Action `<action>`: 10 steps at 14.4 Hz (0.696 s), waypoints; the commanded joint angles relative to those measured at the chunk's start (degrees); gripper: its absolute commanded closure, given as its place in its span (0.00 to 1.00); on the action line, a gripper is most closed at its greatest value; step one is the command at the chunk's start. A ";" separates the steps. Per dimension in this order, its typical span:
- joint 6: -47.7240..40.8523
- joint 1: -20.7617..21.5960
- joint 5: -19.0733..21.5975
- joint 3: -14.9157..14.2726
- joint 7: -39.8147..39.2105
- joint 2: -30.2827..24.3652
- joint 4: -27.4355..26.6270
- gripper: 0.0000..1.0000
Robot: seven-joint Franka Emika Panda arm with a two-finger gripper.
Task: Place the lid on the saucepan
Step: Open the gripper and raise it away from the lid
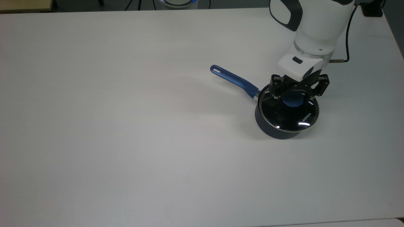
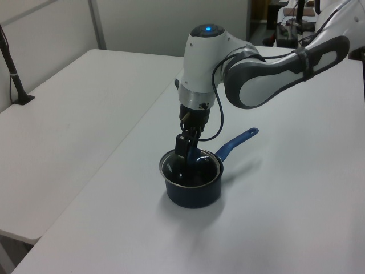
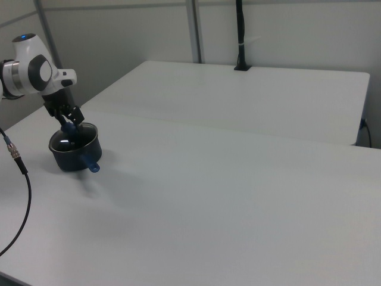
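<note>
The dark blue saucepan stands on the white table at the top view's right, its long blue handle pointing up-left. The glass lid lies level on the saucepan's rim, its metal edge matching the rim all round, "KONKA" lettering at its right. My gripper comes straight down over the lid's centre, opening at the blue knob. In the left view the gripper reaches down to the knob on top of the lid. In the right view the saucepan sits at the far left under the gripper.
A black cable loops off the arm's wrist. In the left view a second white table adjoins along a seam, with a black post at its far edge. Another cable hangs at the right view's left edge.
</note>
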 commanded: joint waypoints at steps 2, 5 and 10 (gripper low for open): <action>-1.25 0.52 -0.05 -0.69 0.70 -1.22 -1.15 0.00; -3.17 -0.79 0.74 -0.34 0.88 -4.99 -1.23 0.00; -13.81 -9.29 1.53 0.01 -0.26 -22.35 -11.65 0.00</action>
